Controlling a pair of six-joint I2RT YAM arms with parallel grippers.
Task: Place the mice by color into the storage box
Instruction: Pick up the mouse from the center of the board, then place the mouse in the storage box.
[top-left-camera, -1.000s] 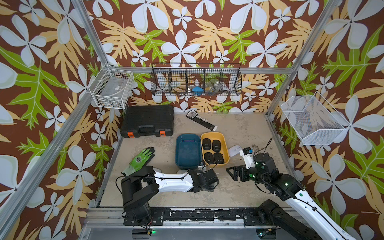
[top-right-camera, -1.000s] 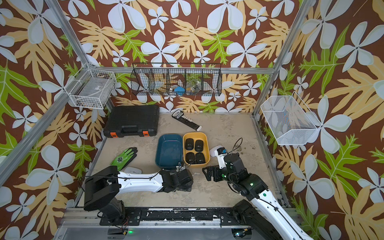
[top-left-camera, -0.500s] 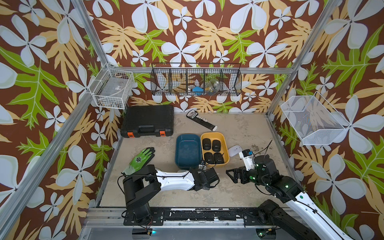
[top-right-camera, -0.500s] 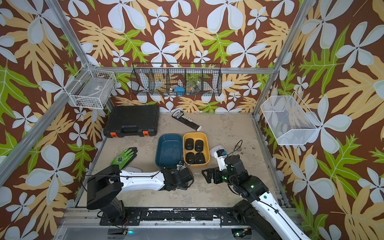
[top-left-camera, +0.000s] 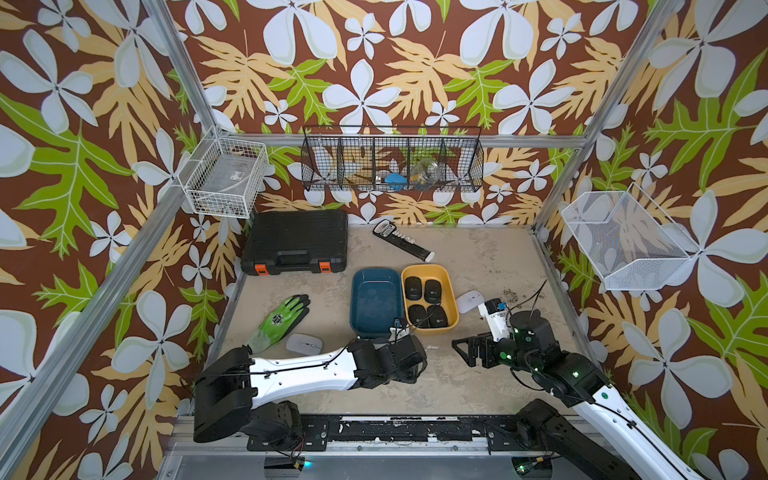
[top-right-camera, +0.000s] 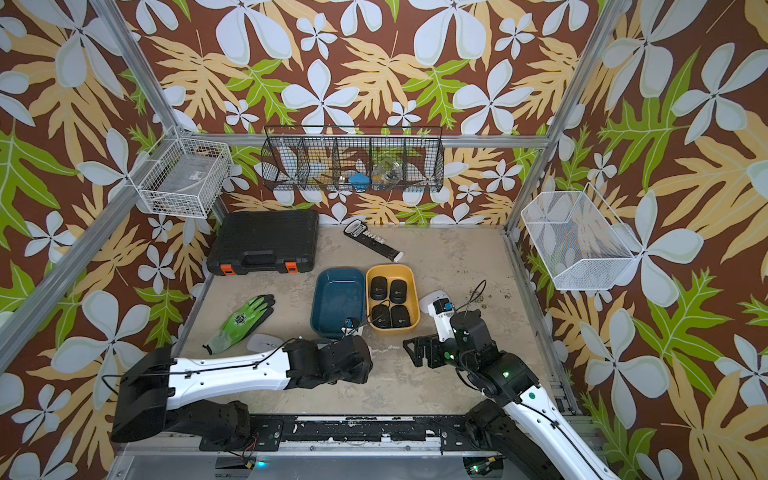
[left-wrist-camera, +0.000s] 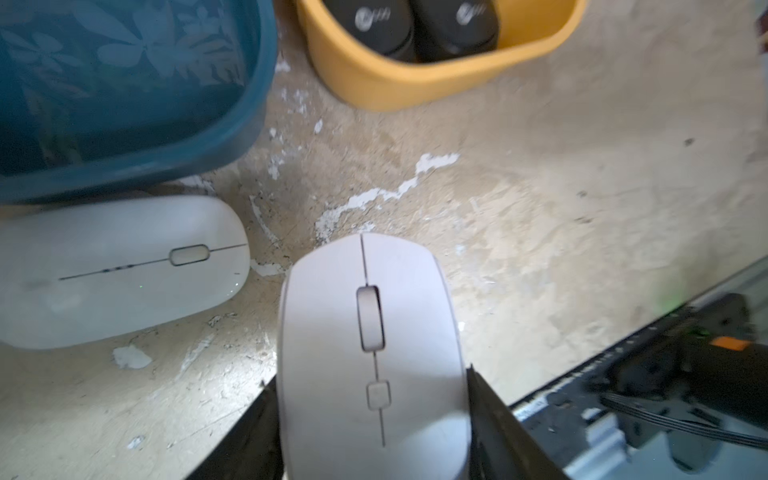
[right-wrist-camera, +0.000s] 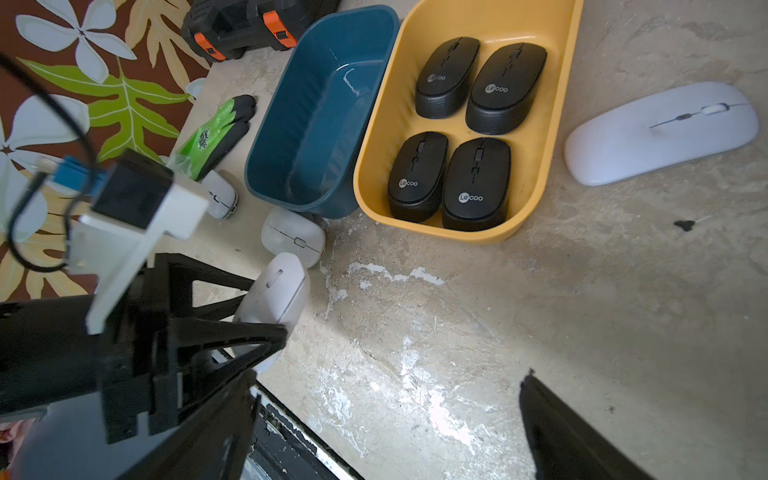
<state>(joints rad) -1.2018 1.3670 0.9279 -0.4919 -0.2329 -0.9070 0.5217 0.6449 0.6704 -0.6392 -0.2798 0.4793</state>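
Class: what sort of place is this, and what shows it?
Likely a robot test cell: left arm and right arm on a front rail, aluminium frame, leaf-print walls, hanging wire baskets.

The left gripper (left-wrist-camera: 369, 380), spread wide a second ago, has closed its jaws on the sides of a white mouse (left-wrist-camera: 372, 291) just in front of the blue bin (left-wrist-camera: 124, 174). The left arm (top-left-camera: 299, 370) has swung its elbow out toward the left front corner, uncovering a second white mouse (top-left-camera: 304, 343) beside the green glove (top-left-camera: 282, 318). The right gripper (top-left-camera: 467, 353) has stayed almost still.
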